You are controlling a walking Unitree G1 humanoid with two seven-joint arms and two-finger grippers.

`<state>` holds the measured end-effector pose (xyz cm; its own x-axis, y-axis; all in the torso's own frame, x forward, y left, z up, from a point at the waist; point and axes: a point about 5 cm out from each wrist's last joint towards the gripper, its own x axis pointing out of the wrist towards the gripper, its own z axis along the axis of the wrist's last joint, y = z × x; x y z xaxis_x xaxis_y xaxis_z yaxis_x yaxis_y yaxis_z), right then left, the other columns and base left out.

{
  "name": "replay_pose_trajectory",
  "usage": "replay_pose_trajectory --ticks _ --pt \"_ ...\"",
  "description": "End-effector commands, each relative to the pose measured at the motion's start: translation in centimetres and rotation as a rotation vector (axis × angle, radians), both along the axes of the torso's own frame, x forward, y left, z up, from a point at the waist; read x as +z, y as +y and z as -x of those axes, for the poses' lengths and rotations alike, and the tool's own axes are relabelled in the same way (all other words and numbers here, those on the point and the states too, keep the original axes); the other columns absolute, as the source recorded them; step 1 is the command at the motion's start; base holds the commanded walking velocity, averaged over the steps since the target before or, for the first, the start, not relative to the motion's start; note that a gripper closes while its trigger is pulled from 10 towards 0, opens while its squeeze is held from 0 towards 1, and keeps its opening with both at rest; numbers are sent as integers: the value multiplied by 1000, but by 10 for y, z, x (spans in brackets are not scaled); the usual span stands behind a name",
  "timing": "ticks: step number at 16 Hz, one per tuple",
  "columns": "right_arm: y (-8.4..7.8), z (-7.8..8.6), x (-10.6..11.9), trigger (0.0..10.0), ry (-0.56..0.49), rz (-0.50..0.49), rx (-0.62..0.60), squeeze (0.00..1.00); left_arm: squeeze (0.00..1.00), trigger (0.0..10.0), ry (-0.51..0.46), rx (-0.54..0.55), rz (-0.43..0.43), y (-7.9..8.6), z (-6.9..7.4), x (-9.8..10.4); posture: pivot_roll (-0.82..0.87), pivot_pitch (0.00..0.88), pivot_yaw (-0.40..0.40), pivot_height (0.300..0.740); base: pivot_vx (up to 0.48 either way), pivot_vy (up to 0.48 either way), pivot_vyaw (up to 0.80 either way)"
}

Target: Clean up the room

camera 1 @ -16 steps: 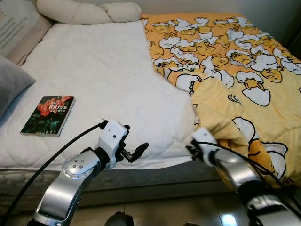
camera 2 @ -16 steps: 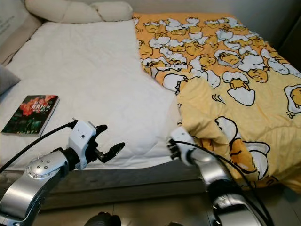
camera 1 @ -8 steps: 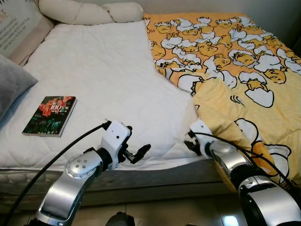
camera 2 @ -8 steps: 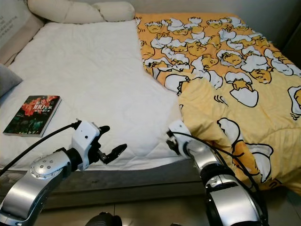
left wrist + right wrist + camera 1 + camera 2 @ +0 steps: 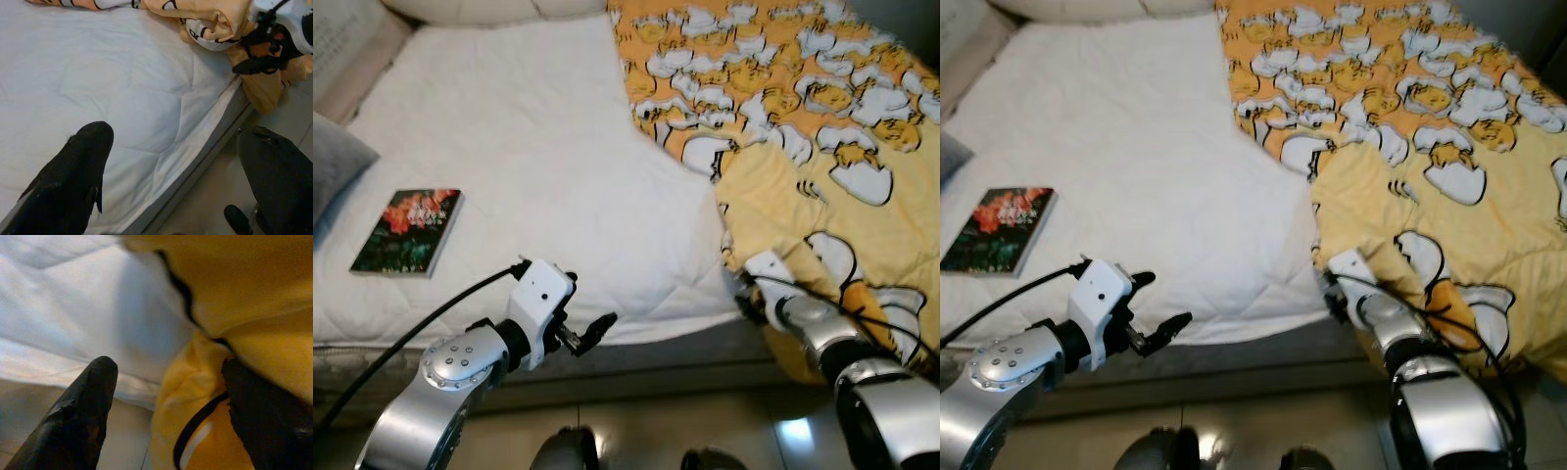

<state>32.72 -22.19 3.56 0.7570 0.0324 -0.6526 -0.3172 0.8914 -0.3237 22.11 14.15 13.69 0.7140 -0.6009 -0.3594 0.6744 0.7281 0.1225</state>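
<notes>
— What is seen at the foot of the bed (image 5: 509, 147)?

— A yellow blanket (image 5: 803, 127) printed with egg cartoons is spread over the robot's right half of the white mattress, its folded lower corner draped over the bed's near edge. The right tool (image 5: 161, 416) is held at that corner, just where blanket meets mattress; its fingers (image 5: 83, 416) are spread, with a fold of yellow cloth lying between them, though a firm pinch cannot be confirmed.

— And the left arm?

— The left tool (image 5: 589, 331) is held over the bed's near edge, well apart from the blanket, with its fingers (image 5: 68, 181) spread and nothing between them. The right tool's black fingers are caught in its wrist view beside the bunched cloth.

— What else is shown?

— A book (image 5: 408, 231) with a red-flowered cover is lying flat on the mattress toward the robot's left, near a grey pillow (image 5: 337, 176). Tiled floor (image 5: 636, 431) is seen below the bed.
</notes>
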Motion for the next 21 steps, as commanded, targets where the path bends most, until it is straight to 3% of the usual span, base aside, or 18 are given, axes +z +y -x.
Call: replay_pose_trajectory --ticks 1,4,5,6,7,14,21 --pt "-10 -5 10 10000 -48 -1 -74 1000 1000 10000 8 17 -6 5 3 1 177 238 45 740 0 0 0" --pt "-14 -12 20 10000 -113 -30 -143 1000 1000 10000 -2 36 5 5 4 5 169 237 48 740 0 0 0" --pt "-12 -12 19 10000 -105 -40 -139 173 1000 10000 -1 34 7 4 5 6 172 240 51 740 0 0 0" --pt "-10 -11 17 8706 -93 -49 -131 0 1000 10000 0 32 9 3 5 6 176 246 52 740 0 0 0" --pt "-7 -7 10 0 -59 -44 -113 0 1000 10000 4 24 11 2 7 7 181 249 55 740 0 0 0" --pt "-17 -1 5 0 -45 72 -117 0 1000 10000 15 19 13 2 12 9 185 268 69 740 0 0 0" --pt "-17 -5 10 0 -74 54 -151 0 1000 10000 22 25 18 2 12 10 182 272 68 740 0 0 0"
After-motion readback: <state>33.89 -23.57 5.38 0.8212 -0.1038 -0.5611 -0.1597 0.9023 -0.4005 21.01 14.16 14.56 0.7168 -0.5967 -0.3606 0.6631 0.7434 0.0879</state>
